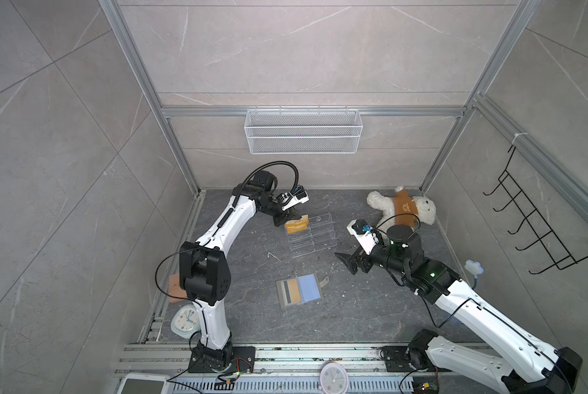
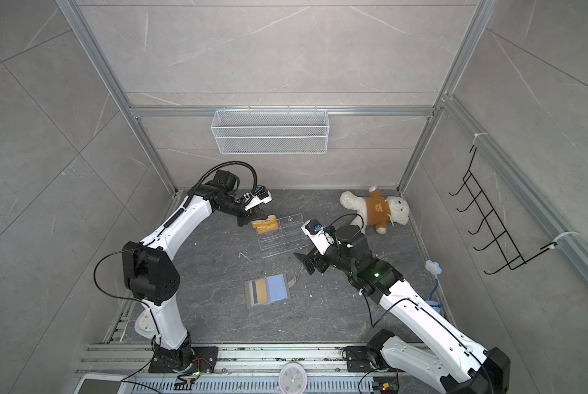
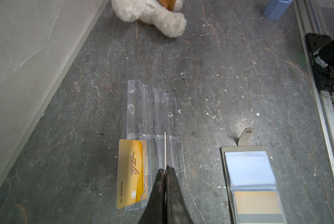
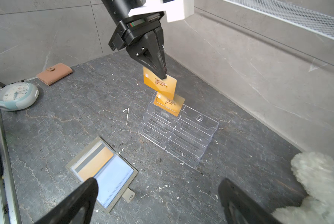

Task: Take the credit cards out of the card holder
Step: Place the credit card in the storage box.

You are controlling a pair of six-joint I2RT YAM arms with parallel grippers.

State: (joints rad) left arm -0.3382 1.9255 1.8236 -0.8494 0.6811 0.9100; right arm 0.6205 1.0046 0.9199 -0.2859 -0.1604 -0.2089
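One VIP card (image 4: 162,85) is pinched in left gripper (image 4: 163,76); lower it squarely into acrylic stand (image 4: 181,139), twelve o'clock of card holder (image 4: 114,180); right gripper (image 4: 158,183) spread.

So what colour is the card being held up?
The card is gold-orange, lettered VIP; clearest in the right wrist view.

Both top views look down from high overhead on the whole worktop (image 1: 354,307). The left wrist camera looks close past the left gripper (image 3: 165,168) at the clear tiered stand (image 3: 154,116) beneath it. The right wrist camera, farther off, shares that stand and the card holder (image 4: 104,166).
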